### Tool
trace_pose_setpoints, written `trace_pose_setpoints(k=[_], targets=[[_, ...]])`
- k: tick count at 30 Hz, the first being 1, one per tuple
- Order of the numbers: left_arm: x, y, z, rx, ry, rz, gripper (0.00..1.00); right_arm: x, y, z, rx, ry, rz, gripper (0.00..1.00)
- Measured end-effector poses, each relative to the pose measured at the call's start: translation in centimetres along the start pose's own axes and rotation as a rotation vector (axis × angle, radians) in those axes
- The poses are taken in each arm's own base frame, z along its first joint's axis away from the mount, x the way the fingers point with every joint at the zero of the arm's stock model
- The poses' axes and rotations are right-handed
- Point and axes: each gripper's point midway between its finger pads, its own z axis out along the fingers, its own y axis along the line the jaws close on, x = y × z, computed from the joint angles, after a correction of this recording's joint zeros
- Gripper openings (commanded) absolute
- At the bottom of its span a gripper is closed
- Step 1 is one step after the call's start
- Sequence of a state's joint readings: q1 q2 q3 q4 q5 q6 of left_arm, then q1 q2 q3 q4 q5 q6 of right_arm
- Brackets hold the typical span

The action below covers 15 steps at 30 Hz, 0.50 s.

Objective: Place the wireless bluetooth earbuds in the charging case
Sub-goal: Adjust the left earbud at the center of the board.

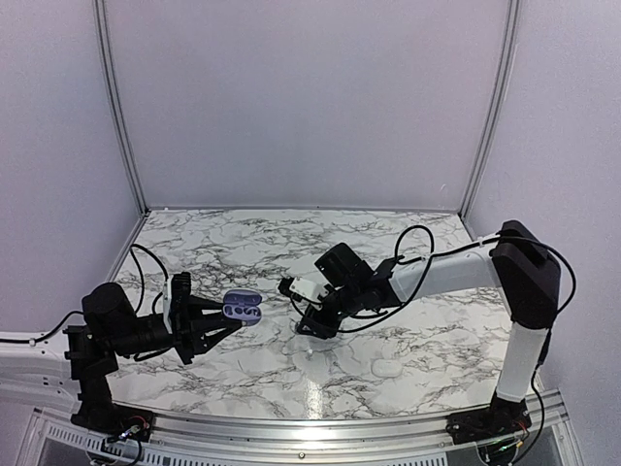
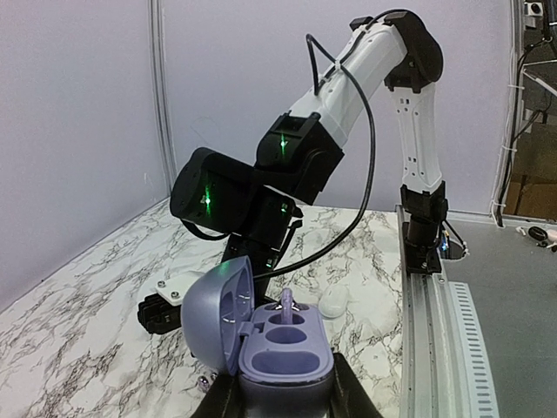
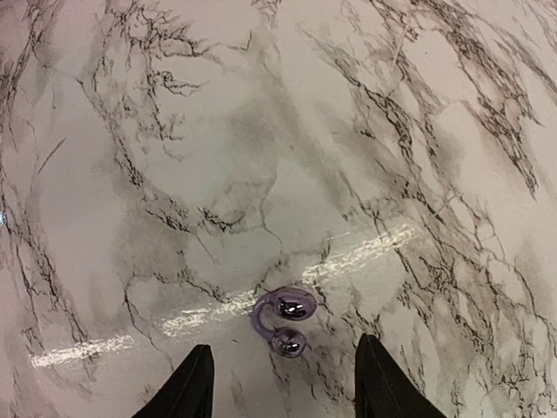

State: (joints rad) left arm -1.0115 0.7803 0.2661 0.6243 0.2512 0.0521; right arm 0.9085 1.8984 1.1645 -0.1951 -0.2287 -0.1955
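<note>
My left gripper (image 1: 225, 316) is shut on an open purple charging case (image 1: 242, 309) and holds it above the table. In the left wrist view the case (image 2: 285, 348) has its lid swung left, and one purple earbud (image 2: 287, 305) stands in the far slot; the nearer slots are empty. My right gripper (image 1: 312, 325) points down at the table, open. In the right wrist view a purple clip-shaped earbud (image 3: 284, 319) with two shiny dark bulbs lies on the marble between my open fingertips (image 3: 202, 357), untouched.
A white pebble-shaped case (image 1: 388, 369) lies on the marble near the right arm's base; it also shows in the left wrist view (image 2: 333, 301). The table's metal rail (image 2: 435, 331) runs along the near edge. Grey walls enclose the back and sides.
</note>
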Motion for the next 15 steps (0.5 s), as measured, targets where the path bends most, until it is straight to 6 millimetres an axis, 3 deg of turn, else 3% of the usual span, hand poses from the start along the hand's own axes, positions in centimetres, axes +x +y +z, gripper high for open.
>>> trace_pose_setpoints(k=[6, 15], targets=[[0.0, 0.0, 0.0, -0.002, 0.001, 0.0, 0.0, -0.2, 1.7, 0.4, 0.064, 0.02, -0.086, 0.44], [0.2, 0.2, 0.1, -0.008, 0.006, -0.001, 0.0, 0.0, 1.0, 0.7, 0.183, 0.048, -0.146, 0.42]])
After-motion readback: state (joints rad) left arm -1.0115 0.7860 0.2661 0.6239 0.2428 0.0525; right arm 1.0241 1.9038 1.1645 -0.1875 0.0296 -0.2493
